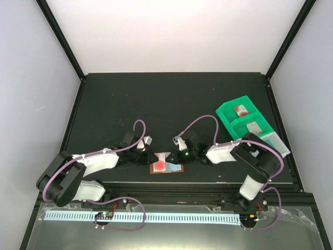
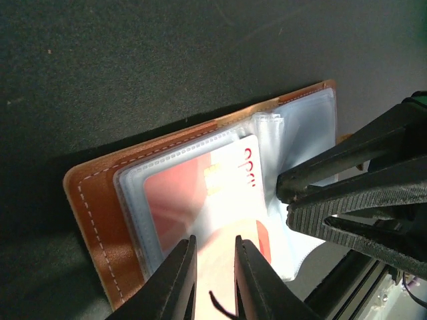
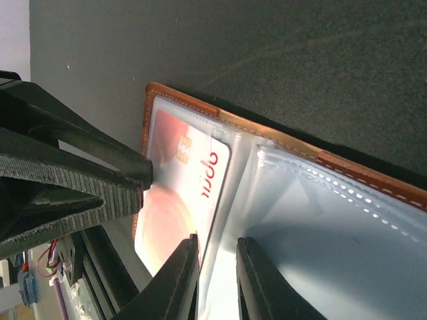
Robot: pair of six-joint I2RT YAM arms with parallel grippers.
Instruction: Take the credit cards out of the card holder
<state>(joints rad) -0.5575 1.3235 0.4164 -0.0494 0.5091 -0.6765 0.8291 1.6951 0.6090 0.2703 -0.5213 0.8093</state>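
Observation:
The brown card holder (image 1: 155, 170) lies open near the table's front edge, with its pale sleeves (image 3: 313, 220) facing up. A white credit card with red print (image 2: 233, 167) (image 3: 200, 180) sits in the left-hand sleeve, and its right edge shows at the pocket mouth. My left gripper (image 2: 215, 240) (image 1: 149, 155) hangs over that card with its jaws a narrow gap apart, and the card face shows through the gap. My right gripper (image 3: 217, 239) (image 1: 178, 155) comes from the other side. Its jaws are open over a raised fold of sleeve at the holder's middle.
At the right stands a green compartmented tray (image 1: 227, 111). One compartment holds a card with a red mark (image 1: 240, 110) and another holds a paler card (image 1: 253, 127). The holder (image 2: 93, 200) lies close to the table's front edge (image 1: 171, 183), between the two arms.

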